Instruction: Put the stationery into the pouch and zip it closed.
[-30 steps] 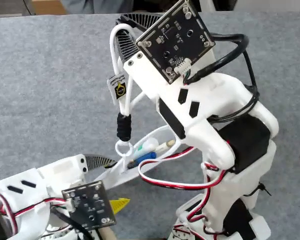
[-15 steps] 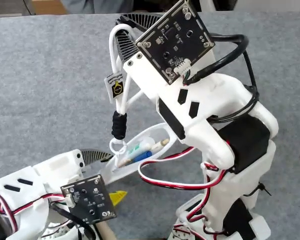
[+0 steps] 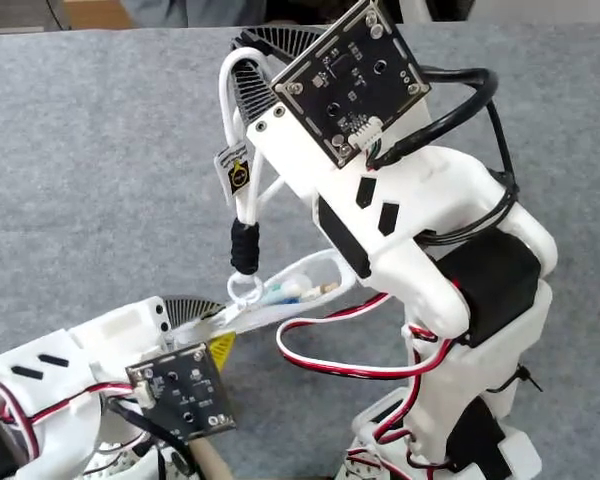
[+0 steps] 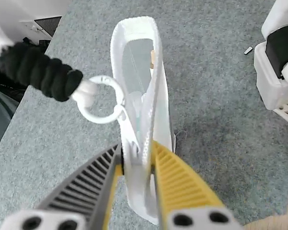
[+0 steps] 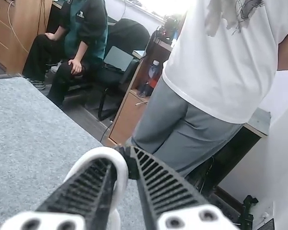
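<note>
Grips, with the left tool [image 4: 135, 146] at 7 o'clock of the high view, the near end of the soft white see-through fabric pouch [image 4: 164, 134], grey and yellow ribbed jaws clenched on either side of it. Sits closer to 12 o'clock than a second ago, pushing that end up under the pull and narrowing the pouch mouth to a slim slot. Holds the stationery [image 3: 302, 290], pale pens with a tan tip, inside, near the centre of the grey felt surface [image 3: 100, 150]; shows less of the contents than before.

Shows next, just beyond the jaws, a white ring [image 4: 103, 120] hooked to the zip [image 4: 152, 86] and tied to a black wrapped knot [image 4: 36, 72]. Swings toward 9 o'clock half a second ago and returns now to the first spot, no farther along the teeth. Runs on from the knot as a white looped cord [image 3: 226, 105] with a small paper tag [image 3: 235, 172], toward 12 o'clock. Ends in the right tool [image 5: 127, 165], black ribbed jaws clenched on the cord loop.

Leaves, judging by the open slot past the ring, the zip barely drawn: filling done, closing only begun. Calls for a steady pull along the teeth toward 2 o'clock against the left tool's hold; risks lifting the pouch instead of running the zip.
</note>
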{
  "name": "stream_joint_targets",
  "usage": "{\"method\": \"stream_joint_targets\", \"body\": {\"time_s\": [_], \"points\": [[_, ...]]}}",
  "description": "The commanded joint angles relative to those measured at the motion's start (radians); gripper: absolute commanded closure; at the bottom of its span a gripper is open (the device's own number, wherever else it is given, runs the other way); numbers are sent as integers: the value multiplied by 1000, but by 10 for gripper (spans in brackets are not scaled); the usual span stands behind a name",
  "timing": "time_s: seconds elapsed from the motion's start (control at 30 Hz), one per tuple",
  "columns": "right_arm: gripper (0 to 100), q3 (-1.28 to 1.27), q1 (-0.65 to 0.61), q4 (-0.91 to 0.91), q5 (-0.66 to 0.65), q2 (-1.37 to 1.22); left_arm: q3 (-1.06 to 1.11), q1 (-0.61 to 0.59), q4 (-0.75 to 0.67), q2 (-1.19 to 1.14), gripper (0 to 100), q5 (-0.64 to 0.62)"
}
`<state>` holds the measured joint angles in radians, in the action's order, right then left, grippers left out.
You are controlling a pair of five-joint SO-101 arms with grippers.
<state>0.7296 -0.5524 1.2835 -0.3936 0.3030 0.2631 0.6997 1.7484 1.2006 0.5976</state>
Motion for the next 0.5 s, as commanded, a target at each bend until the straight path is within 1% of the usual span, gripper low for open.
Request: {"method": "stream_joint_targets", "body": {"time_s": [0.0, 0.03, 0.33, 0.47], "points": [[986, 7, 11, -20, 9, 7, -28, -1, -20, -11, 959, 9], [986, 7, 11, -20, 9, 7, -28, 2, -20, -11, 973, 9], [986, -1, 14, -20, 9, 7, -28, -4, -41, -11, 972, 8], [986, -1, 28, 40, 9, 7, -36, -5, -41, -5, 972, 8]]}}
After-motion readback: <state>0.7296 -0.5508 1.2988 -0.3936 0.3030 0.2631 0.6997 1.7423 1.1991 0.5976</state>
